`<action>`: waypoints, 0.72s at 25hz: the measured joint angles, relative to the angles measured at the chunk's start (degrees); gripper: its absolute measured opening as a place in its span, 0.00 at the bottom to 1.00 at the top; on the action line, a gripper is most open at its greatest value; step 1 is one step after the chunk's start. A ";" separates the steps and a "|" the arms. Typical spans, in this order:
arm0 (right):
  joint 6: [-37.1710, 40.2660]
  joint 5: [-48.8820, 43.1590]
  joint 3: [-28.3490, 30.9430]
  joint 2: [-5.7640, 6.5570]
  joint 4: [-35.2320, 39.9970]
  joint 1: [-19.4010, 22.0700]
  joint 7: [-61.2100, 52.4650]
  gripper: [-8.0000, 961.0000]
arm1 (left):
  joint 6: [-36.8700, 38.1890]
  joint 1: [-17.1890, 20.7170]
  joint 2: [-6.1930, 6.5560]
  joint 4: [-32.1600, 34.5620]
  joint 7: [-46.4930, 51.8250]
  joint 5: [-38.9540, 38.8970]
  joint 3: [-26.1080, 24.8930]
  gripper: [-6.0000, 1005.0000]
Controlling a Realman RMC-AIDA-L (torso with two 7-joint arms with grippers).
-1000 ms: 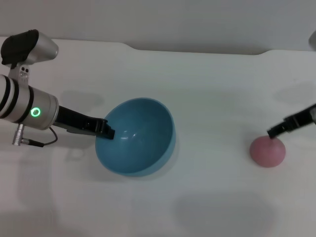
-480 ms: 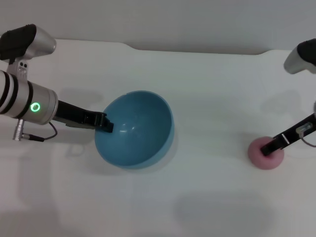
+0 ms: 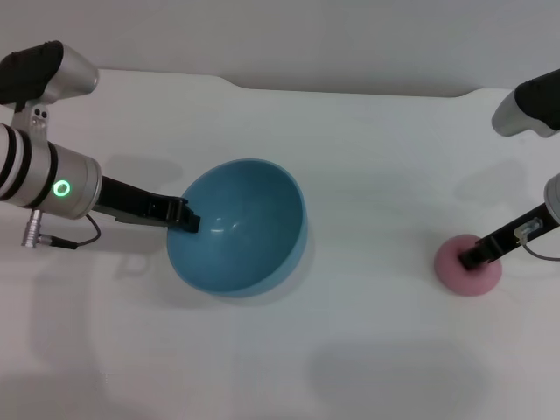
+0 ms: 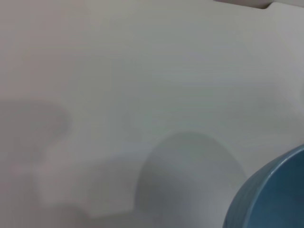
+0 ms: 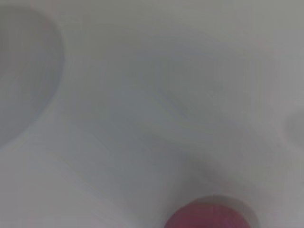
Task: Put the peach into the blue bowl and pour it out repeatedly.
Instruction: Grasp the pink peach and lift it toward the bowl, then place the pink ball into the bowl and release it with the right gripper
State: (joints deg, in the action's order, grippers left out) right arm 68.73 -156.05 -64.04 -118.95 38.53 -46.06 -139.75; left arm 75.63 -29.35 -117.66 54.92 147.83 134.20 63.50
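Note:
The blue bowl (image 3: 249, 236) stands empty on the white table, left of centre. My left gripper (image 3: 185, 219) is shut on the bowl's left rim. The bowl's outer wall also shows in the left wrist view (image 4: 278, 194). The peach (image 3: 453, 269), small and pink-red, lies on the table at the far right. My right gripper (image 3: 472, 256) reaches in from the right and sits down over the top of the peach, touching it. The top of the peach shows in the right wrist view (image 5: 206, 218).
The white table (image 3: 367, 175) ends at a back edge with a notch at the top. Between the bowl and the peach there is only bare table surface.
The bowl has shifted slightly toward the back of the table. My right gripper has come down from the peach's upper edge onto it, and the peach has shifted slightly left.

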 joint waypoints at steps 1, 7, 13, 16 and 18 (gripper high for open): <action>0.00 0.00 0.00 0.00 0.00 0.00 0.00 0.44 | -0.02 0.00 0.01 0.00 -0.03 0.00 0.00 0.01; 0.24 4.69 0.24 0.23 2.01 1.70 4.17 0.43 | -0.25 -0.11 0.02 -0.01 0.16 0.01 0.02 0.01; 0.68 10.28 1.66 0.29 14.08 6.75 5.35 0.24 | -0.29 -2.13 -0.24 -0.79 1.76 0.42 2.03 0.00; 1.58 13.20 2.50 0.21 17.55 7.01 5.80 0.18 | -1.37 -3.65 -0.19 -1.09 4.47 0.51 6.92 0.01; 2.73 16.60 2.03 0.18 19.12 6.73 8.24 0.16 | -2.48 -4.57 -0.20 -1.11 5.83 0.56 10.41 0.01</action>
State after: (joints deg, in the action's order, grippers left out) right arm 71.46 -139.46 -62.02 -118.77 57.65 -39.33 -131.51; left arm 73.15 -33.92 -117.86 53.81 153.67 134.76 73.90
